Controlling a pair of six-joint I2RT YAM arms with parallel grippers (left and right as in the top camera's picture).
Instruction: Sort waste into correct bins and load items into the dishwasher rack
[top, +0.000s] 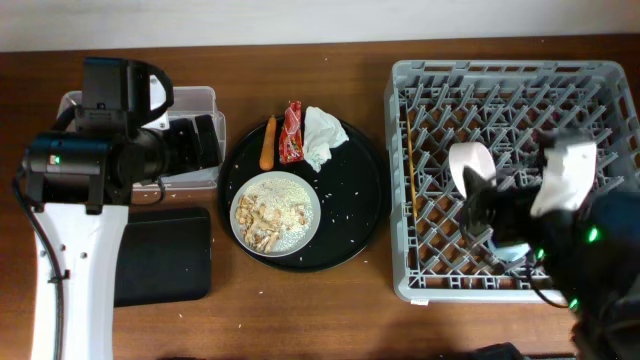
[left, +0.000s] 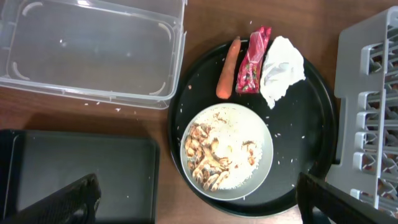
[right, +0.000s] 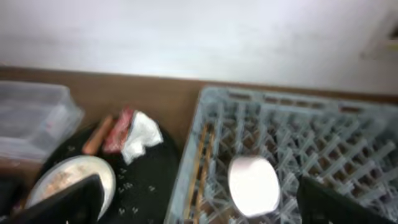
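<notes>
The grey dishwasher rack (top: 600, 80) stands at the right. A white bowl (top: 466, 165) lies on its side in it, with wooden chopsticks (top: 410, 170) along its left edge. Both also show in the right wrist view, the bowl (right: 254, 185) and the chopsticks (right: 200, 163). The whitish-grey plate (top: 310, 235) holds beige scraps and rice (left: 214, 155). Behind it lie the carrot stick (left: 228, 60), red wrapper (left: 252, 51) and white napkin (left: 281, 70). My left gripper (top: 200, 142) is open and empty over the clear tub (left: 93, 50). My right gripper (top: 490, 215) is open above the rack. A pale blue bit (top: 512, 252) shows under it.
The plate and waste sit on a large round black tray (top: 355, 215) strewn with loose rice grains. The shallow black rectangular tray (top: 165, 255) lies in front of the clear tub at the left. The right edge of the round tray touches the rack.
</notes>
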